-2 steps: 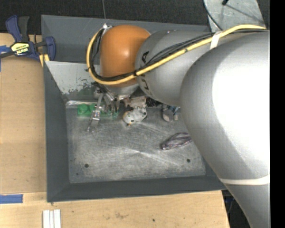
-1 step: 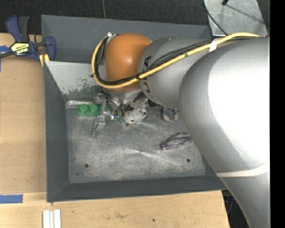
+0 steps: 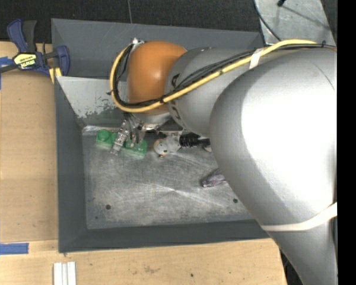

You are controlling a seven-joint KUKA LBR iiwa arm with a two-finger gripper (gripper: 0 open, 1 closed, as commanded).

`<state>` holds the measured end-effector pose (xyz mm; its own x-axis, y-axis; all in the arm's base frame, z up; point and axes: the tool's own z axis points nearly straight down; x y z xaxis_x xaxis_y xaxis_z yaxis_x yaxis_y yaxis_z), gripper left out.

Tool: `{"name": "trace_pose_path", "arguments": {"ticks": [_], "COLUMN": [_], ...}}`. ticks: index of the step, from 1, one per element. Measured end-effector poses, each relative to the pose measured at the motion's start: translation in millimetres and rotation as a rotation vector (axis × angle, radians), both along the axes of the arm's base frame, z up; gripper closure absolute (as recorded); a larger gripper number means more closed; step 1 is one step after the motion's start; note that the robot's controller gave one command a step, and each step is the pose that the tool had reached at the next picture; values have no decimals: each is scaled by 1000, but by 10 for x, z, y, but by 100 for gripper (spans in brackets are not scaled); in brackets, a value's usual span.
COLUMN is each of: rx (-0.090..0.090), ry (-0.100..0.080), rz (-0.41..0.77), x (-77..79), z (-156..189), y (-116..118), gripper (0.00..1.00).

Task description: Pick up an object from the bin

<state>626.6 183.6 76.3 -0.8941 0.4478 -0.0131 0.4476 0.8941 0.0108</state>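
My fingers (image 3: 126,141) are down low and a little apart, with their tips on a green thing (image 3: 105,139). The green thing lies flat near the back left of the bin (image 3: 71,177). Just to its right is a small white thing (image 3: 162,148), and a black thing (image 3: 190,140) is touching that. A purple thing (image 3: 212,181) lies well apart, by my big grey arm (image 3: 273,135). My orange cap (image 3: 154,70) sits above my fingers.

In the bin (image 3: 71,177), the gripper (image 3: 126,141) is over a bagged block (image 3: 104,139) at the far left of the floor. Just right of it lies a small round toy (image 3: 161,148), then a short rod (image 3: 193,140). A small scrap (image 3: 212,181) lies nearer and further right
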Motion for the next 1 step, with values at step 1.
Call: {"name": "trace_pose_path", "arguments": {"ticks": [1], "rx": [0], "ry": [0], "rz": [0], "x": [0], "z": [0], "y": [0], "gripper": [100]}}
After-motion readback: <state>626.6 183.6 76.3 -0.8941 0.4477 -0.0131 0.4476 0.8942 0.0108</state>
